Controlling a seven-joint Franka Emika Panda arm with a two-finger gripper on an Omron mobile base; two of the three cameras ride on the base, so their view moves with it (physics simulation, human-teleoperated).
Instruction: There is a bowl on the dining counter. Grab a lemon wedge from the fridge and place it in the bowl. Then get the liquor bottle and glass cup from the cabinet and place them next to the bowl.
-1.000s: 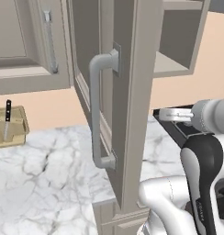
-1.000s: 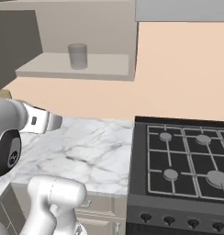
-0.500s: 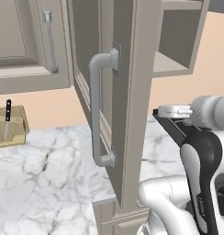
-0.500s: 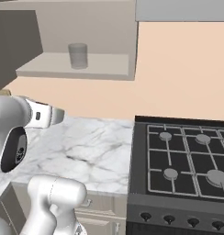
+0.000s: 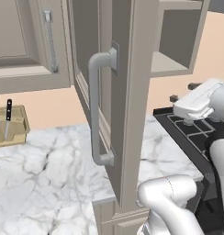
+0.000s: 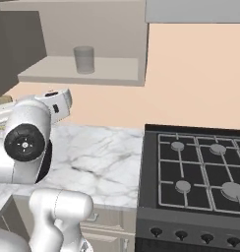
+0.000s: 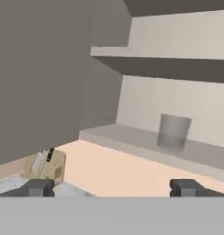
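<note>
Glass cup (image 6: 84, 59) upright on the lower shelf (image 6: 82, 77) of the open cabinet (image 6: 87, 29), alone there, at about 11 o'clock in the right base view and well above the marble worktop (image 6: 100, 162). Same tumbler at roughly 3 o'clock from centre in the hand view (image 7: 174, 132), standing on the shelf board with a second shelf (image 7: 178, 69) overhead. Gripper (image 7: 113, 187) below and short of the cup, apart from it, jaws spread wide with nothing between them; dark fingertips (image 7: 38, 187) at 7 and 5 o'clock along the bottom of the hand view. White wrist and hand at 3 o'clock in the left base view (image 5: 196, 102), at 9 o'clock in the right base view; finger ends themselves hard to make out in either base view, possibly hidden behind the wrist. Cabinet door (image 5: 127, 101) swung open edge-on through the middle of the left base view, curved grey handle (image 5: 99, 108) at 10 o'clock from centre. Knife block (image 5: 9, 125) at 9 o'clock on the worktop, also low at 8 o'clock in the hand view (image 7: 46, 166). Black gas stove (image 6: 195, 187) at 4 o'clock in the right base view, just beside the worktop.
</note>
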